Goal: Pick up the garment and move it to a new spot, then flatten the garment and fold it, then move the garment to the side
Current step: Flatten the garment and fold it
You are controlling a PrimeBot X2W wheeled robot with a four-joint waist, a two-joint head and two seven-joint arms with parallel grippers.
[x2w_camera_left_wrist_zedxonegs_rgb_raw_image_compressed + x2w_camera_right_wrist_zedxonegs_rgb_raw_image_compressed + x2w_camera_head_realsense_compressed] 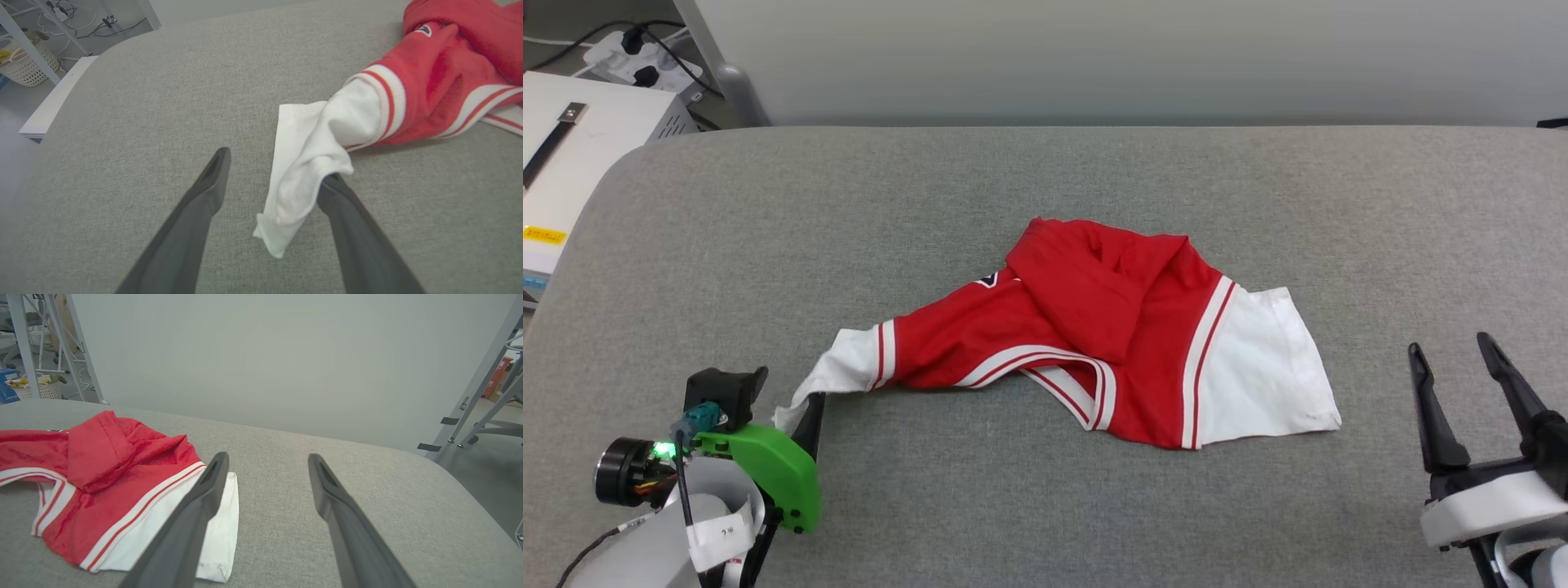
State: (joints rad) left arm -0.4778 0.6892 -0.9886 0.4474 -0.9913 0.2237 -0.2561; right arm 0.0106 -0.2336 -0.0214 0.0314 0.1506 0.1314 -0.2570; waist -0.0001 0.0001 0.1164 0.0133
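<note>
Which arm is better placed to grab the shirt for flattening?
Left gripper, probably: it is open, with the white sleeve between its fingers, draped over one tip. The right gripper, also open, sits apart from the shirt and its other sleeve.

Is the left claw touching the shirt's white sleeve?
Touching. The left wrist view shows the white sleeve resting on one finger of the open left claw.

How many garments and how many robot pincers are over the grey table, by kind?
Red jersey T-shirt with white sleeves: 1
Dark two-fingered pincers: 2, the left pincer and the right pincer
Total: 3
</note>
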